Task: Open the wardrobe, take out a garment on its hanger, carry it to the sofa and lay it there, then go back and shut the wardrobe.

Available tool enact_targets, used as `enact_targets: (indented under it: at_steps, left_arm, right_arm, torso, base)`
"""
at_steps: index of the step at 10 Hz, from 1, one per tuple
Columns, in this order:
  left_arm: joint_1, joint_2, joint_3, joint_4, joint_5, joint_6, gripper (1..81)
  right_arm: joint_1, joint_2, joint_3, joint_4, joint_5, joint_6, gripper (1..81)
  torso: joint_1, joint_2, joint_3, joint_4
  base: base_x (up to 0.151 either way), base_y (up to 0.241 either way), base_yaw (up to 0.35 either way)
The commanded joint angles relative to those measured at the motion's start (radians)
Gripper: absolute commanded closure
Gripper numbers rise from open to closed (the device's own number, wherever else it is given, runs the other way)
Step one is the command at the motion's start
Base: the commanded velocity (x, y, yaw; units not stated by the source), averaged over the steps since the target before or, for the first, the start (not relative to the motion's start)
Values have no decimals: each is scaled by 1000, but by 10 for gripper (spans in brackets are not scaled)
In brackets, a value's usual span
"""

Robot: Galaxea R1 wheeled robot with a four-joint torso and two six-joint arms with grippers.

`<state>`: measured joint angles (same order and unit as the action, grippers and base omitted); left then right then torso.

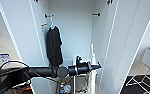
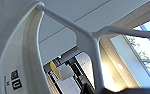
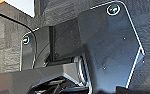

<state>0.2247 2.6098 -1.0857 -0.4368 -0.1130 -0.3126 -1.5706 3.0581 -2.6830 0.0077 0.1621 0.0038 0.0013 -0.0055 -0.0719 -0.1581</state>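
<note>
I have the wardrobe (image 1: pixel 73 30) open, and my left gripper (image 1: pixel 98 66) is reaching in at its right side, closed on a white hanger (image 2: pixel 91 47), with the shirt (image 2: pixel 8 50) still hanging at the left. The cloth looks thin, light and floppy, so its stiff hanger is the part to grip. I cannot tell the right gripper's state.

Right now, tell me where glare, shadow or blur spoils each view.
Head view: soft all over; the wardrobe interior is evenly lit, and the black shirt is a flat dark shape without folds. Left wrist view: the window glares, and the hanger is blurred close up. Right wrist view: dim, mostly my own dark housing.
</note>
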Motion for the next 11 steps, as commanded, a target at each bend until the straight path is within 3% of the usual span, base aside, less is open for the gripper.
enact_targets:
  at_steps: [1, 11]
  left_arm:
    - [-162, 7, 24, 36, -28, 15, 811]
    - [-161, 33, 13, 41, -17, 10, 811]
  right_arm:
    - [36, 0, 9, 8, -47, 1, 10]
    - [30, 0, 9, 8, -35, 1, 10]
  torso:
    - [0, 0, 0, 0]
    - [0, 0, 0, 0]
  base:
    - [0, 0, -92]
    - [0, 0, -244]
